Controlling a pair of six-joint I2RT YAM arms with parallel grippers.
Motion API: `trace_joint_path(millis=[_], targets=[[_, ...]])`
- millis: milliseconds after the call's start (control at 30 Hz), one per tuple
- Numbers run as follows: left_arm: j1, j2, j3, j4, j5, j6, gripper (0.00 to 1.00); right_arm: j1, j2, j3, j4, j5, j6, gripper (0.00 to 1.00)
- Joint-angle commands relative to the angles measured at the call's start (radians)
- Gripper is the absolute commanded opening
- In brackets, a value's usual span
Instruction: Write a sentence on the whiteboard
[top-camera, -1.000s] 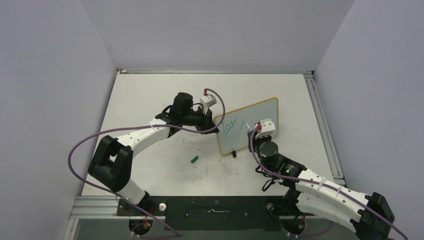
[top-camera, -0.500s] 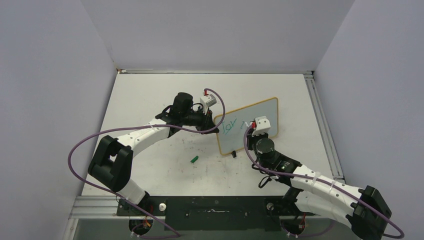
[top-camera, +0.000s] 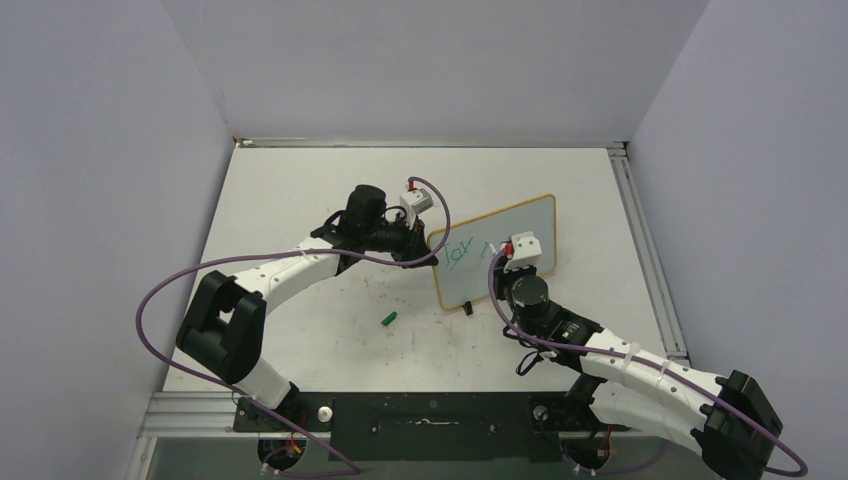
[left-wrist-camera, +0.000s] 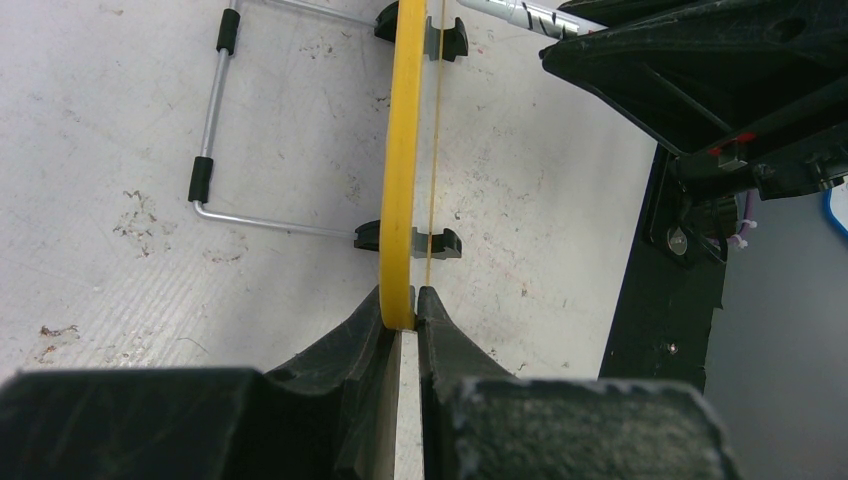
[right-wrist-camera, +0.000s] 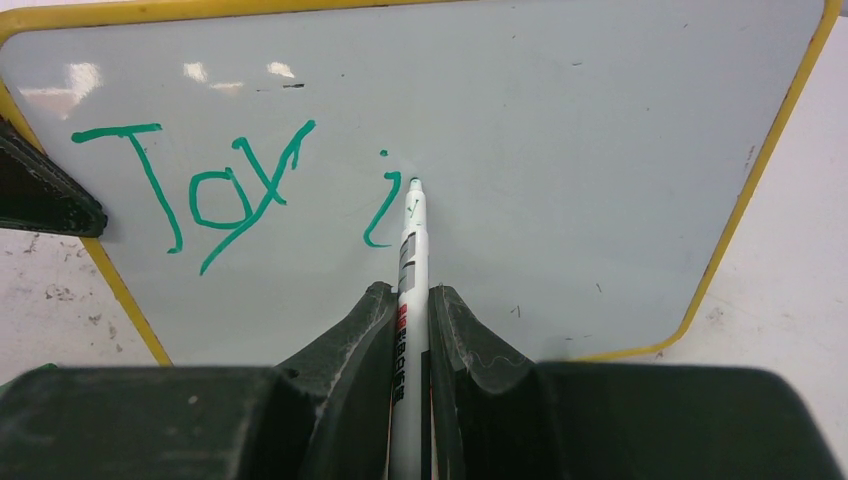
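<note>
The whiteboard (top-camera: 525, 222) stands tilted on the table, white with a yellow rim. My left gripper (top-camera: 432, 252) is shut on its left edge; the left wrist view shows the rim (left-wrist-camera: 403, 150) pinched between the jaws of the left gripper (left-wrist-camera: 403, 295). My right gripper (right-wrist-camera: 411, 290) is shut on a white marker (right-wrist-camera: 410, 250), whose green tip touches the whiteboard (right-wrist-camera: 600, 150). The sentence (right-wrist-camera: 230, 190) reads "Joy i" in teal-green, and the tip sits just right of the "i". From above, the right gripper (top-camera: 511, 266) is in front of the board's middle.
A small green marker cap (top-camera: 389, 319) lies on the table left of the board's near corner. A wire stand (left-wrist-camera: 215, 120) and black clip feet (left-wrist-camera: 440, 243) prop the board from behind. Grey walls close in both sides; a metal rail (top-camera: 640, 240) runs along the right.
The right gripper shifted slightly left with the marker, then stayed put. No new stroke shows beside the "i" yet. The left gripper and the board have not moved.
</note>
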Motion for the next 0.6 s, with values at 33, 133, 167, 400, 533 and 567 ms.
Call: trace_joint_path(millis=[33,133,167,400,533,567], targets=[[-0.016,-0.013,0.022,-0.055,0.016,0.029,0.00,-0.003,-0.013,-0.015,-0.007,-0.044,0.058,0.05],[-0.017,-0.014,0.023,-0.055,0.016,0.029,0.00,-0.001,-0.014,-0.023,-0.016,-0.045,0.067,0.05],[-0.018,-0.014,0.023,-0.055,0.016,0.029,0.00,-0.001,-0.015,-0.025,-0.019,-0.046,0.067,0.05],[-0.016,-0.012,0.023,-0.055,0.015,0.029,0.00,0.012,-0.028,-0.044,-0.043,-0.037,0.096,0.05],[-0.018,-0.012,0.022,-0.055,0.015,0.029,0.00,0.014,-0.027,-0.045,-0.046,-0.034,0.095,0.05],[-0.018,-0.012,0.022,-0.055,0.015,0.029,0.00,0.015,-0.027,-0.043,-0.046,-0.033,0.093,0.05]])
